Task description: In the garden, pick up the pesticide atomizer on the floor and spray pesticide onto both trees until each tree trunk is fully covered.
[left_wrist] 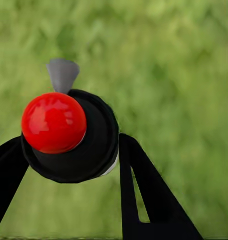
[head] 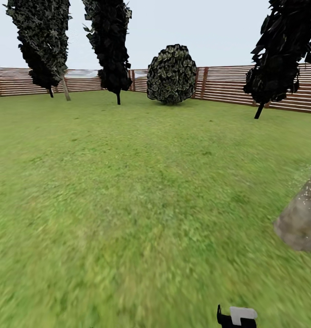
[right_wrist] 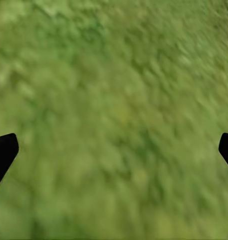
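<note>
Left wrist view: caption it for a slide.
Left gripper clamps the red-topped pesticide atomizer above blurred grass.

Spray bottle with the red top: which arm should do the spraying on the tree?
Left. The left tool is shut on the pesticide atomizer, its red top showing between the fingers. The right tool is open over grass, holding nothing. A tree trunk stands close by on the robot's right.

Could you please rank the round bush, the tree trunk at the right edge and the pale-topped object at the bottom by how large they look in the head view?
1. Round bush
2. Tree trunk, cut off by the frame
3. Pale-topped object
</note>
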### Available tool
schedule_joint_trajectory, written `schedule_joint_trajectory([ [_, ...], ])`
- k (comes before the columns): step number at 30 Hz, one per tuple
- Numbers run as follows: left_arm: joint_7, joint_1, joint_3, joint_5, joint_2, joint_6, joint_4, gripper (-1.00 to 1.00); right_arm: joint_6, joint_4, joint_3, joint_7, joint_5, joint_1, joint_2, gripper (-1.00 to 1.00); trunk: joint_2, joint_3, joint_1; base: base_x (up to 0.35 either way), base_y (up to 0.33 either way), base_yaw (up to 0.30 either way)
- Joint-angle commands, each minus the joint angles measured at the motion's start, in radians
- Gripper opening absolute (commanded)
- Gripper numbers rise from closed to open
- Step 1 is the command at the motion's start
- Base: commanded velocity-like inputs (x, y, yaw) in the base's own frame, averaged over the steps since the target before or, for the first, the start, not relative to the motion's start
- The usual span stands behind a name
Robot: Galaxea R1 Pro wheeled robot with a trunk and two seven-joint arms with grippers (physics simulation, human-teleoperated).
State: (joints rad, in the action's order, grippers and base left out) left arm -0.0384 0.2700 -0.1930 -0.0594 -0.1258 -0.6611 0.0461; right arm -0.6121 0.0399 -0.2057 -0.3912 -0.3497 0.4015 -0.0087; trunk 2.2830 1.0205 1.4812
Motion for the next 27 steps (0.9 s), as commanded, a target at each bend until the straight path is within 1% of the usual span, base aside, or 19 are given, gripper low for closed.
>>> schedule_joint_trajectory([
  [1, 0.000, 0.000, 0.000, 0.000, 0.000, 0.000, 0.000, -1.00, 0.000, 0.000, 0.000, 0.000, 0.000, 0.000, 0.000, 1.00, 0.000, 0.000, 0.000, 0.000, 0.000, 0.281],
  [27, 0.001, 0.000, 0.000, 0.000, 0.000, 0.000, 0.000, -1.00, 0.000, 0.000, 0.000, 0.000, 0.000, 0.000, 0.000, 1.00, 0.000, 0.000, 0.000, 0.000, 0.000, 0.281],
])
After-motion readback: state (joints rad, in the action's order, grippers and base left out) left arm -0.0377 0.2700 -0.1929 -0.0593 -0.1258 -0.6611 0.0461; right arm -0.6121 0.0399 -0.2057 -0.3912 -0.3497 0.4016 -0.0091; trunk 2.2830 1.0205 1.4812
